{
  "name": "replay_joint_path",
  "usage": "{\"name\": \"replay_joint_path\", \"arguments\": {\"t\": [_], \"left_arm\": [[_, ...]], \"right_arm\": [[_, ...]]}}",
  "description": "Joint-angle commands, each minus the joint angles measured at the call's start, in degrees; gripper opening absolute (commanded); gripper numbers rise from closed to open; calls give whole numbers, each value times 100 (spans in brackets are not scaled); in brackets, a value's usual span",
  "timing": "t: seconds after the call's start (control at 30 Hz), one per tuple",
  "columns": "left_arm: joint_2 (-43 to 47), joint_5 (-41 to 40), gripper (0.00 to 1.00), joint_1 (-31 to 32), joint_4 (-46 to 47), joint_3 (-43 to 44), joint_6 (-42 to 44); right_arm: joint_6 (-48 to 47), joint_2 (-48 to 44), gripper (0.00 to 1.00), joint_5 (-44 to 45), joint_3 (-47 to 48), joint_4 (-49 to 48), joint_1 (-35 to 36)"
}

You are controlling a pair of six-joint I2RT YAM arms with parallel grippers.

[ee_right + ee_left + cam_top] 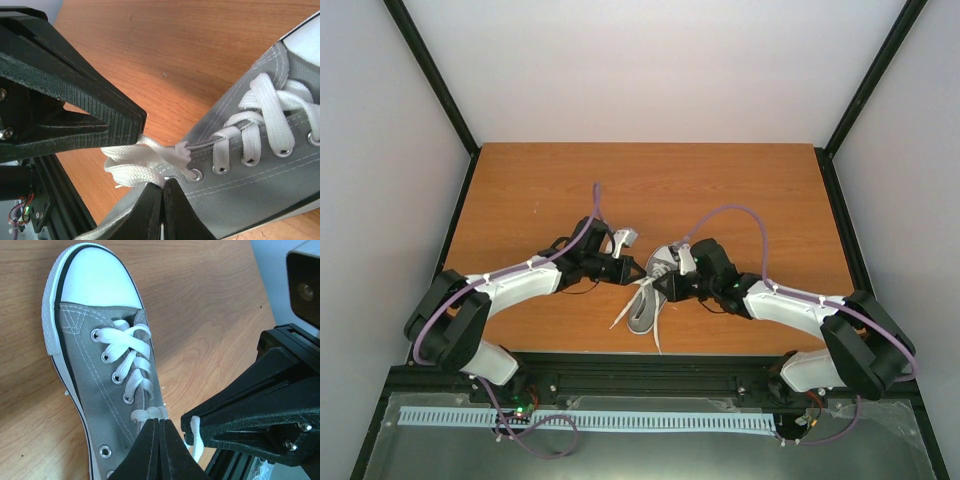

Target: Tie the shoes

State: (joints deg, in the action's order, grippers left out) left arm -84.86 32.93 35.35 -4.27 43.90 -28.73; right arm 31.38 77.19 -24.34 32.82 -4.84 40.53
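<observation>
Centrally, near the front edge of the wooden worktop (740, 190), a small grey canvas sneaker (642, 312) is seen lying with its white toe cap (95, 280) turned away from the arm bases and its heel toward them. White laces (127, 360) are threaded crosswise through the metal eyelets (118, 378). In the top view their loose ends are spread over the worktop beside the heel.

The sneaker is flanked by both arms, which are positioned low on either side of its laced opening. The left end effector (158, 426) is shown with its fingers pressed together to a thin slit, and a stretch of the white laces is pinched at their tips. The right end effector (163, 184) is likewise narrowed to a slit, and a bunched part of the white laces is gripped at its tips, just beside an eyelet. The two end effectors are held close beside each other over the sneaker.

Purple cables (730, 208) are looped above both arms, and the worktop is enclosed by pale walls (650, 70).
</observation>
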Motion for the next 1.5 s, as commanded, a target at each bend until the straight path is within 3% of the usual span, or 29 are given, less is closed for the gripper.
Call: {"name": "replay_joint_path", "arguments": {"t": [0.0,0.73,1.47], "left_arm": [[152,-37,1,-29,346,-25,-96],[55,-128,1,-29,451,-144,-226],[94,-73,1,-28,639,-168,-445]], "right_arm": [[125,-79,3,334,145,-154,124],[127,216,3,884,392,-291,508],[-56,596,3,811,294,-612,613]]}}
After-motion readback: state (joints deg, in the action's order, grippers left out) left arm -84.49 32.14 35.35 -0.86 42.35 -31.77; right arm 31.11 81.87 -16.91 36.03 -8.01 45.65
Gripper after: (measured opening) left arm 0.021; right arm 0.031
